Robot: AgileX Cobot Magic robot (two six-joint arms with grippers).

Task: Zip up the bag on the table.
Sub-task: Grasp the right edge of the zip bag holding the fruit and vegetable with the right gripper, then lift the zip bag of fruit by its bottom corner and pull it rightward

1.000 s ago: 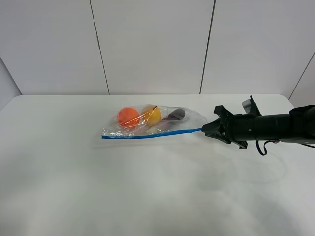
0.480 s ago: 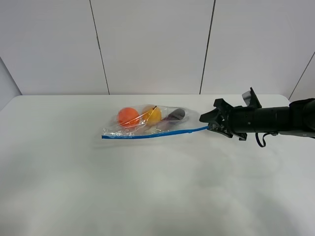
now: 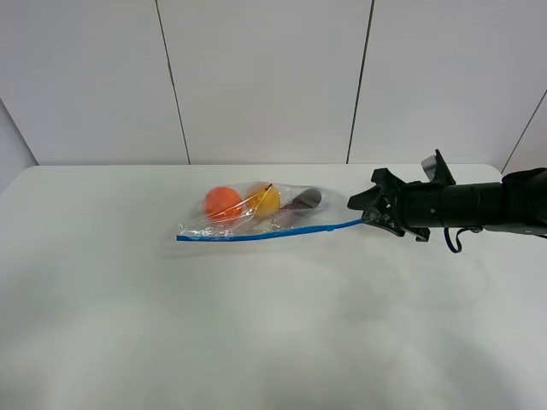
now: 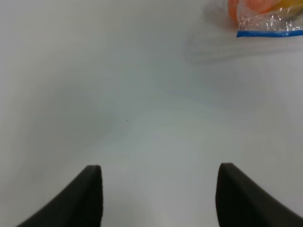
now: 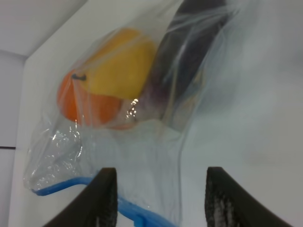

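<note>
I see the bag [image 3: 265, 213] lying near the middle of the table [image 3: 256, 342], its blue zipper strip [image 3: 256, 237] one unbroken line that looks sealed, my right gripper [image 3: 359, 213] spread either side of the strip's end and pinching nothing, my left gripper [image 4: 158, 194] spread over bare tabletop, so little seems left.

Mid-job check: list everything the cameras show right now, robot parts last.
bag: one, clear plastic, lying mid-table.
zipper strip: one, blue, along the bag's near edge.
orange round item: one, inside the bag, left end.
yellow item: one, inside the bag, middle.
dark item: one, inside the bag, right end.
table: one, white, under everything.
wall panels: white, behind the table.
left gripper: one, black, jaws open over bare table, wrist view only.
right gripper: one, black, jaws open at the bag's right end, zipper strip between them.
</note>
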